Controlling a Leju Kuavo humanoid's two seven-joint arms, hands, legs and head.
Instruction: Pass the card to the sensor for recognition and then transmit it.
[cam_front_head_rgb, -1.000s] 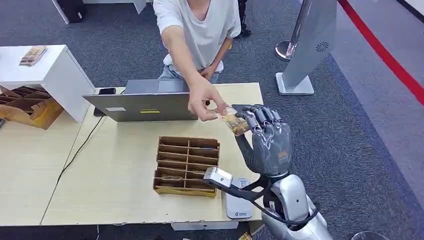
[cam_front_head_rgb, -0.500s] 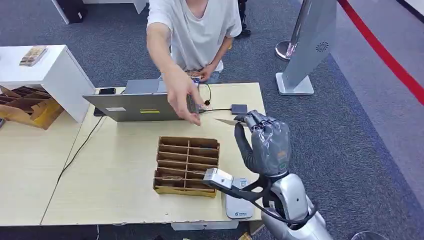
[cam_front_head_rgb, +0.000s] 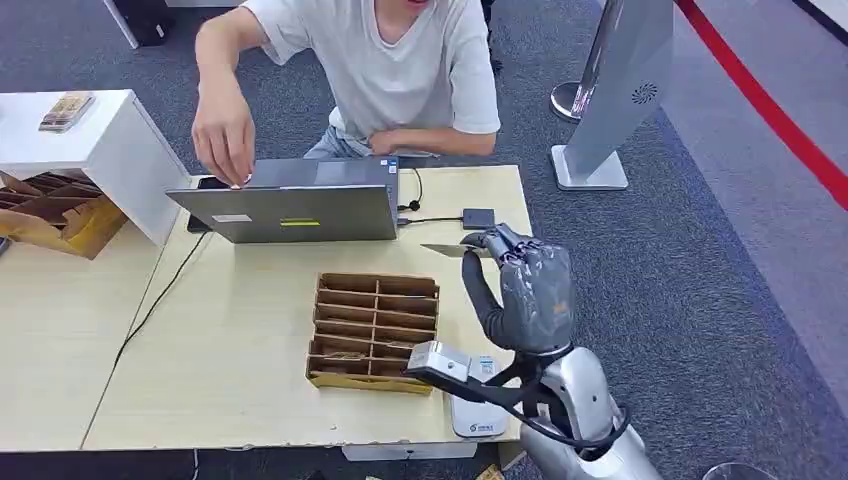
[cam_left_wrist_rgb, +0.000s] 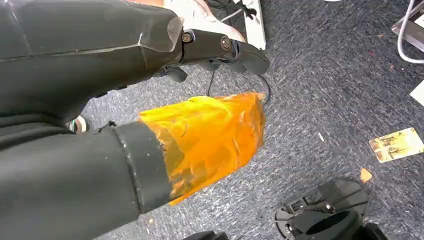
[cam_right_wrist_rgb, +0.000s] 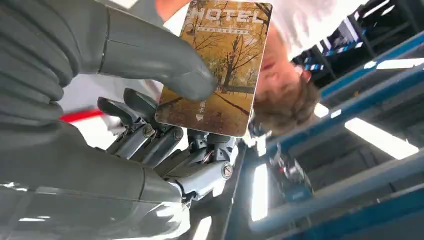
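My right hand (cam_front_head_rgb: 525, 285) is raised over the table's right side, and it pinches a hotel card (cam_front_head_rgb: 445, 250) that lies flat and points toward the laptop. In the right wrist view the thumb (cam_right_wrist_rgb: 150, 55) presses the card (cam_right_wrist_rgb: 220, 65), printed with yellow autumn trees, against the fingers. A white flat reader (cam_front_head_rgb: 478, 412) lies at the table's front edge below my right forearm, partly hidden by it. A small dark box (cam_front_head_rgb: 478, 217) on a cable sits just beyond the card. My left hand (cam_left_wrist_rgb: 220, 47) hangs over the carpet, fingers stretched out and holding nothing.
A cardboard slotted organizer (cam_front_head_rgb: 372, 330) sits left of my right hand. A laptop (cam_front_head_rgb: 290, 210) stands at the back, and a person (cam_front_head_rgb: 400, 70) behind it has a hand (cam_front_head_rgb: 225, 135) at its far left corner. A silver kiosk (cam_front_head_rgb: 620, 90) stands to the right. Another card (cam_left_wrist_rgb: 397, 145) lies on the floor.
The person let go of the card and drew their hand back to the laptop's left corner. My right hand closed on the card and sank slightly.
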